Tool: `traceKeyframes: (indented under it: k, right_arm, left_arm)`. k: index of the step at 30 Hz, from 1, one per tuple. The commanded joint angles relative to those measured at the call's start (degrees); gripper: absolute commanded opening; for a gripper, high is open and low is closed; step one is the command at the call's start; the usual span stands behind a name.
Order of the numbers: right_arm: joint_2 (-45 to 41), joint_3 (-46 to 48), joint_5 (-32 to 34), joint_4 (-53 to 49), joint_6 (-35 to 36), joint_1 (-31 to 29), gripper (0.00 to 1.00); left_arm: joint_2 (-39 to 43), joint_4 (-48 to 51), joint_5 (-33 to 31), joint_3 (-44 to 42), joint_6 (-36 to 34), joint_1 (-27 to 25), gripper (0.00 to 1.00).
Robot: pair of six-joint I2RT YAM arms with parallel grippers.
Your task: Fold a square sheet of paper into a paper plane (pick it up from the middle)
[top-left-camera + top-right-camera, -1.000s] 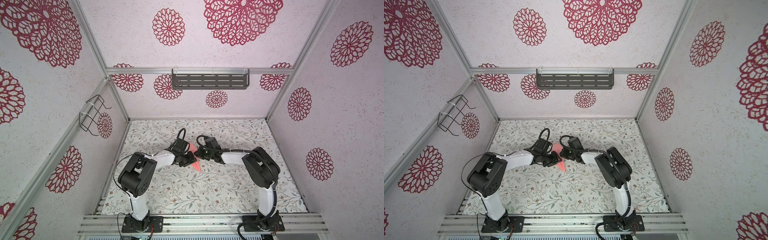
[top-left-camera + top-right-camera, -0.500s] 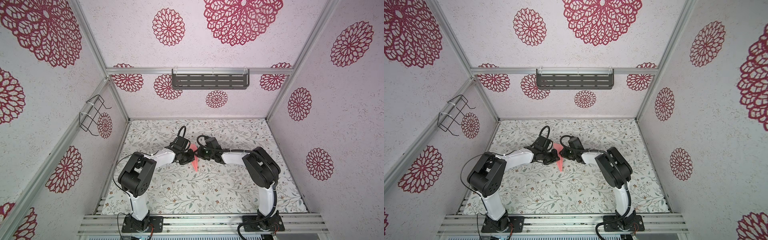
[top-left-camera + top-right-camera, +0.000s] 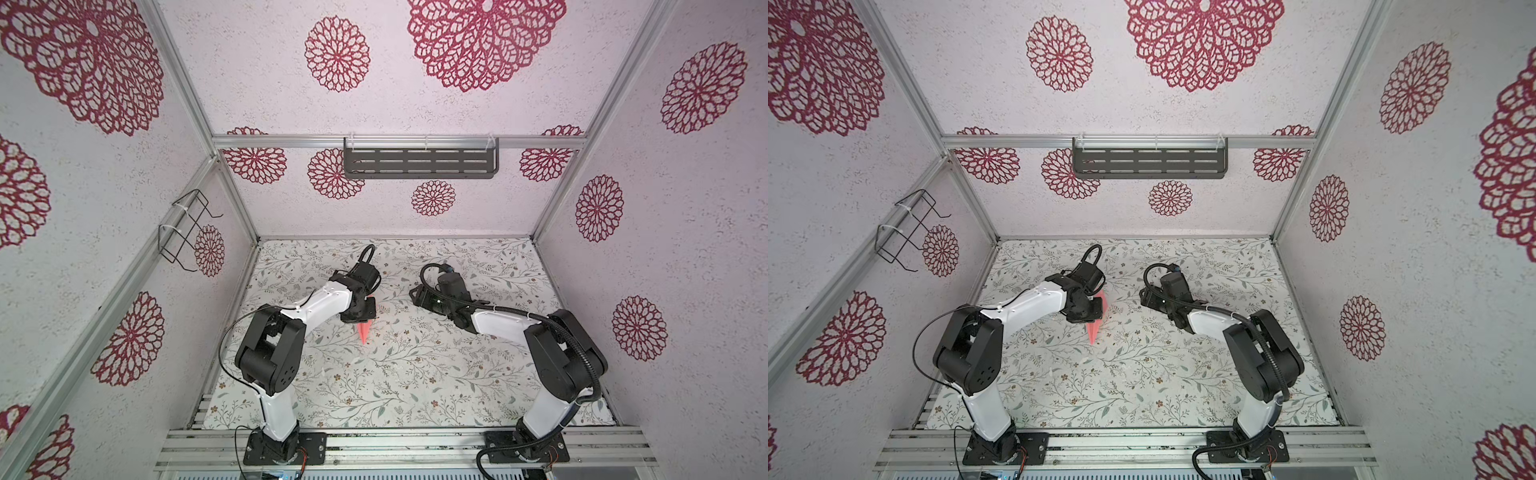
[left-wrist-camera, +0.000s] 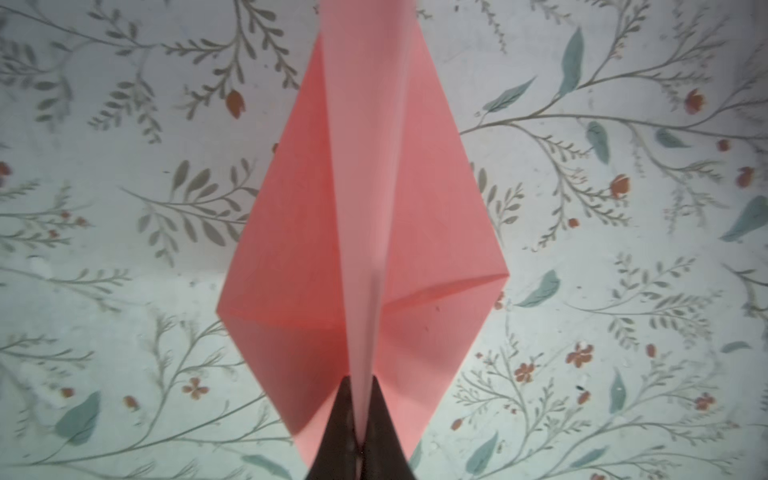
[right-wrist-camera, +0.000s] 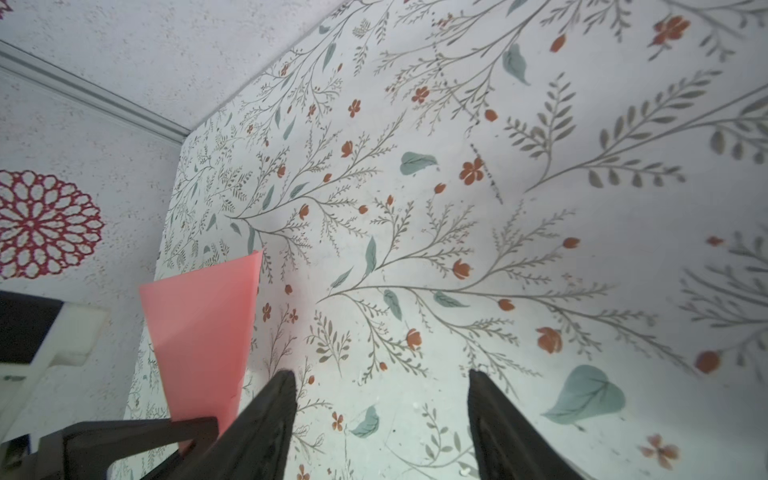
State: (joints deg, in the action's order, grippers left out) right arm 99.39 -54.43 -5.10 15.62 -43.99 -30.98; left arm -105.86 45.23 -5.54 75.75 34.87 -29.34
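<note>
Left pincer [image 4: 360, 419] is clamped tight on the centre fold of the paper plane [image 4: 291, 257], holding it alone over the desk [image 3: 415, 374]! Danger: such a thin pinch on slick paper may slip or swivel, and the wings could spring open. In a top view the nose pokes out at 6 o'clock of that pincer. Right pincer [image 5: 381, 380], jaws apart and empty, sits at 2 o'clock.

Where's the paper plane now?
The paper plane is left of centre in both top views, pinched by the left gripper over the floral mat; right gripper open, apart.
</note>
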Motion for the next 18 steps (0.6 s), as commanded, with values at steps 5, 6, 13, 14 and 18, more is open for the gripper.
traceKeyframes:
  k: [5, 6, 13, 14, 18]
  right_arm:
    - [-1.31, 0.91, 1.39, 0.47, 1.07, 0.66, 0.69]
    - [-1.24, 0.99, 1.30, 0.58, 0.98, 0.66, 0.69]
    - [-0.78, 1.00, 0.52, 1.21, 0.31, 0.67, 0.69]
    - [-0.78, 0.92, 0.37, 1.24, 0.37, 0.72, 0.69]
    - [-0.74, 0.66, 0.22, 1.11, 0.30, 0.73, 0.69]
  left_arm:
    - [-4.79, 4.88, -5.19, 2.70, -0.66, -0.75, 0.10]
    - [-5.16, 4.94, -5.41, 2.78, -0.52, -0.85, 0.10]
    - [-8.30, 4.16, -5.58, 2.52, 0.01, -0.87, 0.15]
    - [-8.48, 3.99, -5.50, 2.41, 0.05, -0.82, 0.16]
    - [-9.03, 3.40, -4.97, 1.95, 0.20, -0.83, 0.20]
